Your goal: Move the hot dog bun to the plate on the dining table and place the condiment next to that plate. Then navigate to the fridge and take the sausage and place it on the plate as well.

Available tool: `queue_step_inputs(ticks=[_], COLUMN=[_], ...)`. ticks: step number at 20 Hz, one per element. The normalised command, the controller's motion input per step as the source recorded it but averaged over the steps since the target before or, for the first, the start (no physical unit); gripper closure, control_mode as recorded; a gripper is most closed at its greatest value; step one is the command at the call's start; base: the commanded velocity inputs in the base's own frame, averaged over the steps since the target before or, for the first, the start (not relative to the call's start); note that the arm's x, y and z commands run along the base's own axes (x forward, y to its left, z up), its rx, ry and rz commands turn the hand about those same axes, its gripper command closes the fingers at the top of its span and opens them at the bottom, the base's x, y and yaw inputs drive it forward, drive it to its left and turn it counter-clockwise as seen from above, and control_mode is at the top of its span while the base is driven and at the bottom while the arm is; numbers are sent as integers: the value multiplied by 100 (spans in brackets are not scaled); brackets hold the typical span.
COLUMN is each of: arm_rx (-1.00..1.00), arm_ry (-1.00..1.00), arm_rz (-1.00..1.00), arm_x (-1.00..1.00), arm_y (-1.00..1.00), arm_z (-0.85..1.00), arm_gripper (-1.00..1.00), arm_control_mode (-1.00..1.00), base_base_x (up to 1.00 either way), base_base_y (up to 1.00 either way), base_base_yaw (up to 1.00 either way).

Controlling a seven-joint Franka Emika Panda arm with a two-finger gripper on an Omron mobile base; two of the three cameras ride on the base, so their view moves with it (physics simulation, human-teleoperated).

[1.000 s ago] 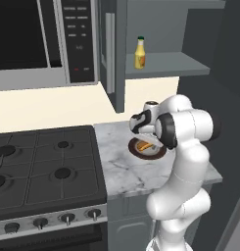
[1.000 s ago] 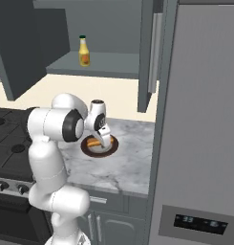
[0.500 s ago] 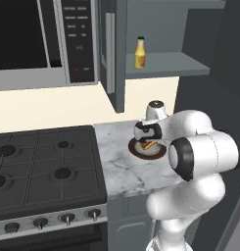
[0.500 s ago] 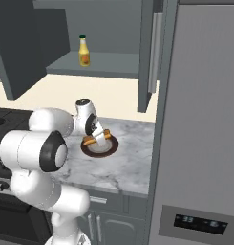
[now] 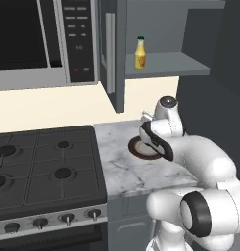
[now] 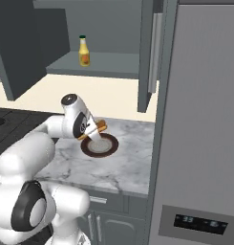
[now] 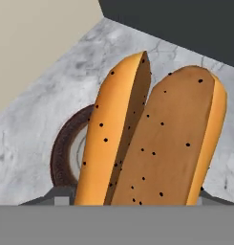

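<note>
Gripping the hot dog bun (image 7: 152,139) in the hand (image 6: 92,130) at frame centre, just above the plate (image 6: 100,146) on the marble countertop (image 6: 123,165); risks slipping out mid-carry if loosely pinched.

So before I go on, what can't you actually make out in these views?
- End effector fingertips: in the hand view the bun covers them, so the contact itself is unseen.
- Bun in the left base view: hidden behind the arm's wrist.
- Plate: its right part is covered by the arm; in the hand view the bun hides most of it.
- Bottle on the shelf: label too small to read.
</note>
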Motion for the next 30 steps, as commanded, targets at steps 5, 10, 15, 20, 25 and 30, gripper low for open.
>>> queue_step_inputs(ticks=[5, 10, 15, 20, 25, 30], arm_rx=[0, 8, 6, 2, 0, 0], arm_ry=[0, 10, 12, 7, -1, -9], arm_rz=[0, 0, 1, 3, 0, 0], arm_x=[-45, -53, -55, -60, -71, -95], arm_y=[0, 0, 0, 0, 0, 0], arm_z=[98, 92, 68, 50, 4, 0], arm_gripper=[100, 100, 100, 100, 100, 100], arm_control_mode=[-100, -100, -100, -100, -100, -100], base_base_x=[0, 0, 0, 0, 0, 0], base_base_y=[0, 0, 0, 0, 0, 0], base_base_yaw=[0, 0, 0, 0, 0, 0])
